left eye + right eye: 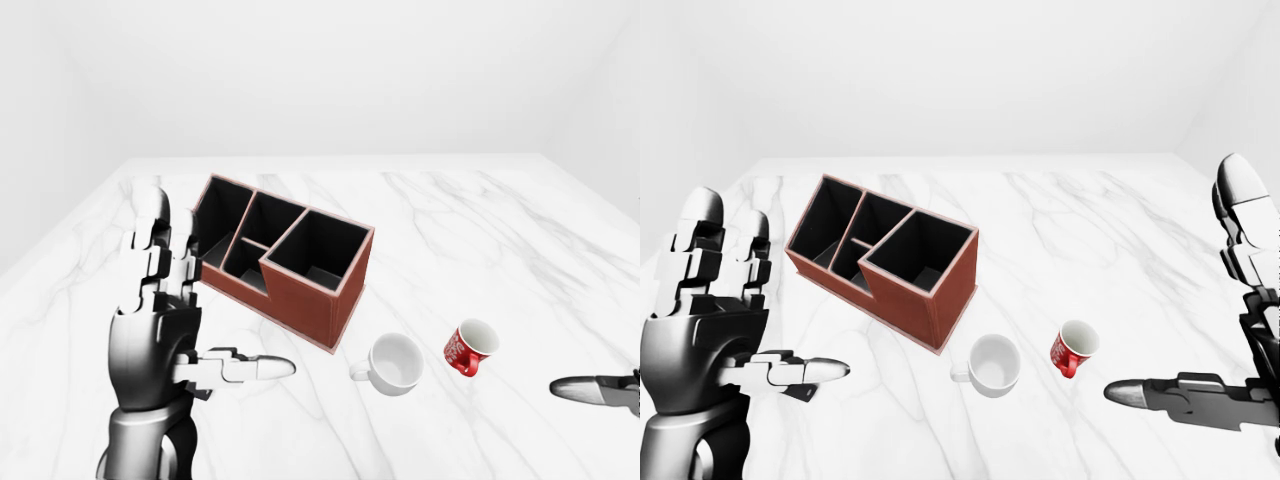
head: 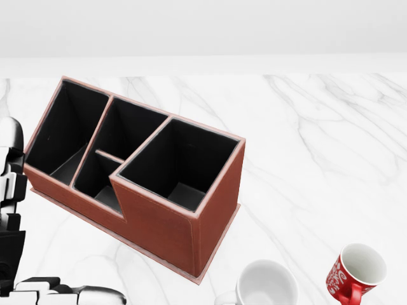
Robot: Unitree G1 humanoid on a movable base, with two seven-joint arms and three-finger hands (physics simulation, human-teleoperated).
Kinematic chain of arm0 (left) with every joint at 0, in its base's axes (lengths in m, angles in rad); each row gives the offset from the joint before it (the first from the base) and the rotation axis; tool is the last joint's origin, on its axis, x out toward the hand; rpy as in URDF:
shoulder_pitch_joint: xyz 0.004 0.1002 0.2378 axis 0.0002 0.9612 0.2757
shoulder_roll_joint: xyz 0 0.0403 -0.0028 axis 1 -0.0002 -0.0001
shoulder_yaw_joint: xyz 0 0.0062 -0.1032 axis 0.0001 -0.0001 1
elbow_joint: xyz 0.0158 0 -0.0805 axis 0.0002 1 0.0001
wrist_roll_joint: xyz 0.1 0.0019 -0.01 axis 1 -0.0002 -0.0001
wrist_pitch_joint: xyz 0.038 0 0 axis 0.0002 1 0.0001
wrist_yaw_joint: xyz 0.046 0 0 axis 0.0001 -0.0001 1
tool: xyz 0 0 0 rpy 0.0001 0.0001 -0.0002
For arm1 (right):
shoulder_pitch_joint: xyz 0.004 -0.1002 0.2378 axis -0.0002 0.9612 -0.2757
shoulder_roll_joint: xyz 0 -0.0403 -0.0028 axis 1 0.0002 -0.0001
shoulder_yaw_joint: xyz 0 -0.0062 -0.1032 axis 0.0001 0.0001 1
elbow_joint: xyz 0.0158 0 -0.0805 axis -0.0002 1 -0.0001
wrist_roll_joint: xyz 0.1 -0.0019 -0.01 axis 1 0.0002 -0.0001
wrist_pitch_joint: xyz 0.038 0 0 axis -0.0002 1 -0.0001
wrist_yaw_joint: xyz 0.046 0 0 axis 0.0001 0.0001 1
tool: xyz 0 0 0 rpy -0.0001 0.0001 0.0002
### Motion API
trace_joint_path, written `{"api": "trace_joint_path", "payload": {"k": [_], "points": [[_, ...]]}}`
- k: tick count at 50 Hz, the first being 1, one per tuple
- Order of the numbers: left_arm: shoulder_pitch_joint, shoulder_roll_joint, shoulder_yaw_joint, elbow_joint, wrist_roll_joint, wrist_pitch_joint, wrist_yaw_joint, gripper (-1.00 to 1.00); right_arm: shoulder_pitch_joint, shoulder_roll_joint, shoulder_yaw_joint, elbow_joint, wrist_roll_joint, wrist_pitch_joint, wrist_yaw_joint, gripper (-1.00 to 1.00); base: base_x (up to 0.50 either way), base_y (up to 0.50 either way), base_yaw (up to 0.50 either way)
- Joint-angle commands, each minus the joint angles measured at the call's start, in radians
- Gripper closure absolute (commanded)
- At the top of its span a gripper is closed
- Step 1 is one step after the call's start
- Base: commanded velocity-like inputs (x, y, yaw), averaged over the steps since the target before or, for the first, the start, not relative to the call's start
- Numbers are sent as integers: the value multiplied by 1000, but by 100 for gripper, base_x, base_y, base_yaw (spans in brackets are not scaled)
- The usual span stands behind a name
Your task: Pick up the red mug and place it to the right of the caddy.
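Brown caddy (image 2: 152, 184) has four dark compartments with nothing inside; red mug (image 1: 1073, 347) and white mug (image 1: 992, 364) likewise. White marble worktop (image 1: 480, 220), both hands (image 1: 710, 335) (image 1: 1240, 330) spread wide.

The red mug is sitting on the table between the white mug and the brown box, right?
Not quite. The red mug is on the table, but the right-eye view shows the white mug is the one in the middle: it sits between the red mug and the brown box. The red mug is farthest right of the three.
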Motion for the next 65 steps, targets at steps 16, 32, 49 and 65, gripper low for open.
{"api": "trace_joint_path", "payload": {"k": [16, 32, 49, 65], "points": [[-4, -1, 9, 0, -3, 0, -3, -100, 3, -6, 30, 58, -216, 0, 0, -100, 0, 0, 0], [-1, -1, 1, 12, 5, 0, -3, -100, 16, -1, 59, 127, -323, 0, 0, -100, 0, 0, 0], [0, 2, -9, 16, 11, 0, 1, -100, -1, -45, 118, 260, -413, 0, 0, -100, 0, 0, 0], [-5, 0, 8, 14, -2, 0, -2, -100, -52, -104, 212, 432, -510, 0, 0, -100, 0, 0, 0]]}}
